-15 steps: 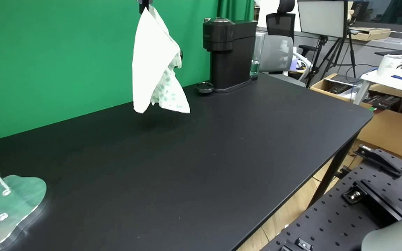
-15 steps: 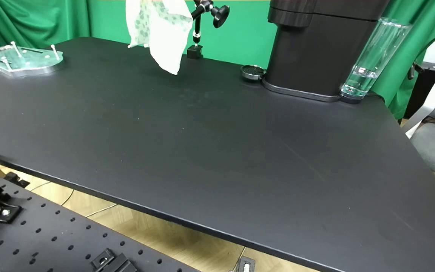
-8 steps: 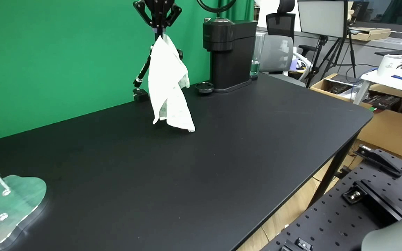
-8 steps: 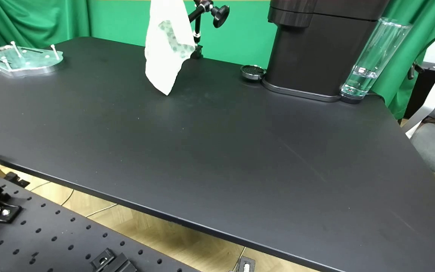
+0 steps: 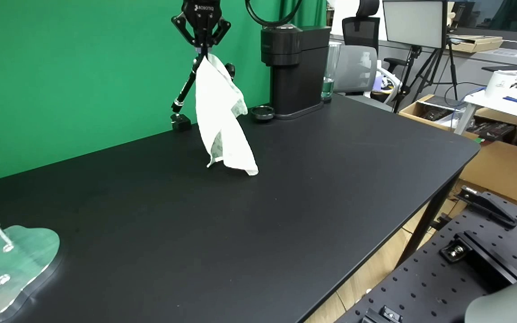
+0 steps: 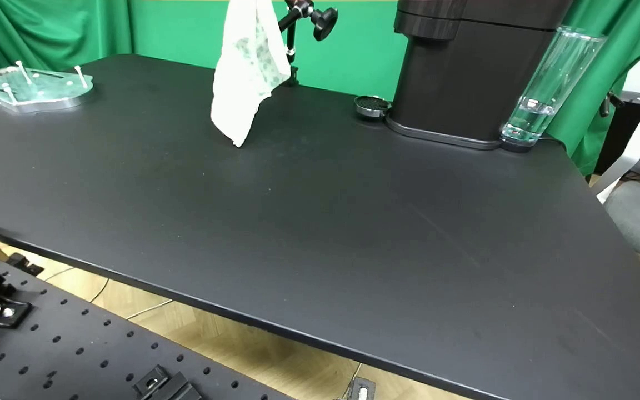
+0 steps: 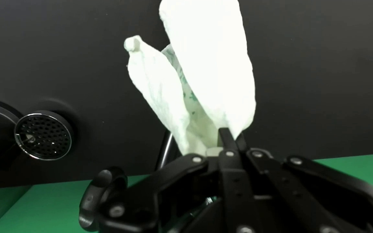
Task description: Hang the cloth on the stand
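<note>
Black end effector (image 5: pixel 203 52), pointing straight down, pinched together

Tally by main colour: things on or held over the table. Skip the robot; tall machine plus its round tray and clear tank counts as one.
Black: 2 (stand, tall machine)
White: 1 (cloth, with some green print)
Clear, greenish: 1 (plate)
Total: 4

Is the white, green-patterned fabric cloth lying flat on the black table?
No, in an exterior view the white cloth hangs in folds from the black two-fingered gripper.
</note>
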`<control>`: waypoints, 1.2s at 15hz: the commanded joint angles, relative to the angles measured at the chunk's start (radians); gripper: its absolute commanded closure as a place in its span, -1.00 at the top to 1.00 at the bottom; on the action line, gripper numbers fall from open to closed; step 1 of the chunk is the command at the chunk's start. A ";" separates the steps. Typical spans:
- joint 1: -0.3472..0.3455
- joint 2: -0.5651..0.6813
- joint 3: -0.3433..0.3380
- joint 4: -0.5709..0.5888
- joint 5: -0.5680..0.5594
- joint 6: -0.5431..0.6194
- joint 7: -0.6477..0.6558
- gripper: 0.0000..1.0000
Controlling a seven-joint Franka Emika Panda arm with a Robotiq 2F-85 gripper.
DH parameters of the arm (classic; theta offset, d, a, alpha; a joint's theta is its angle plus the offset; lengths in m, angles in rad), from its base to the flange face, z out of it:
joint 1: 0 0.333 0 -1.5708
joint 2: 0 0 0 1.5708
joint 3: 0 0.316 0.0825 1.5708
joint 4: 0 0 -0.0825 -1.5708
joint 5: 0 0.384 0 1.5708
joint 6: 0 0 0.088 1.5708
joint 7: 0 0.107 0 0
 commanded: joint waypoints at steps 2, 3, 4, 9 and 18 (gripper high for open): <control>0.028 0.048 0.000 0.113 -0.043 -0.076 0.054 -0.99; 0.031 0.056 0.001 0.126 -0.040 -0.087 0.054 -0.72; 0.031 0.066 0.002 0.138 -0.034 -0.104 0.051 -0.46; 0.025 0.098 0.006 0.167 -0.018 -0.162 0.029 0.20; 0.001 0.016 0.029 0.157 0.053 -0.348 -0.045 1.00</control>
